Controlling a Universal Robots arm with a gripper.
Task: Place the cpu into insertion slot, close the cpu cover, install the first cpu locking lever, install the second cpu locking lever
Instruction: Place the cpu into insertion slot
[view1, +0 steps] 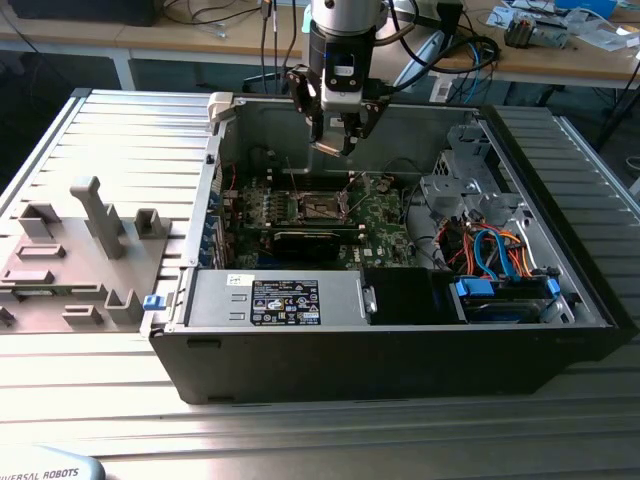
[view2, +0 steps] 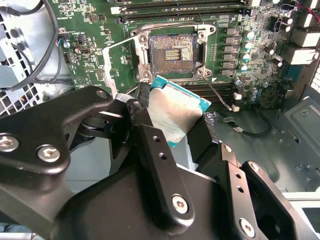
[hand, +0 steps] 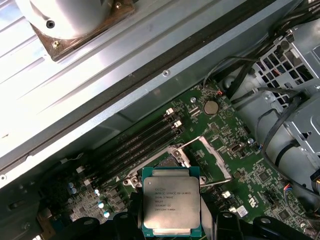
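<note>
In the second wrist view, the black fingers (view2: 156, 150) of the gripper (view2: 173, 118) are nearest. They are closed on the cpu (view2: 169, 109), one at each of two opposite edges, with its dull metal top facing that camera. The first wrist view shows the cpu (hand: 171, 205) from its printed face, green edging around the metal.

Past the chip lies the slot (view2: 172, 54), apart from it, with gold contacts showing in its dark square. In the first wrist view the slot (hand: 161, 162) is partly hidden behind the cpu. The cover (hand: 217, 156), a thin silvery frame, is swung up off the slot on one side. The thin wire levers beside it are free.

Around the slot spreads the green board (view2: 100, 67), with long dark memory slots (hand: 135, 145) just beside the socket and a round coin cell (hand: 211, 106) further off.

In the exterior view the gripper (view1: 336, 146) hangs inside the open case (view1: 400, 350), well above the slot (view1: 318, 207). The cpu (view1: 330, 149) is a pale sliver at its tip. A power supply (view1: 285, 300) sits along the case's near wall, and blue cables (view1: 490, 250) lie towards the exterior view's right. The case rests on a ribbed metal table (view1: 300, 430), with a grey fixture tray (view1: 80, 250) to the exterior view's left.
</note>
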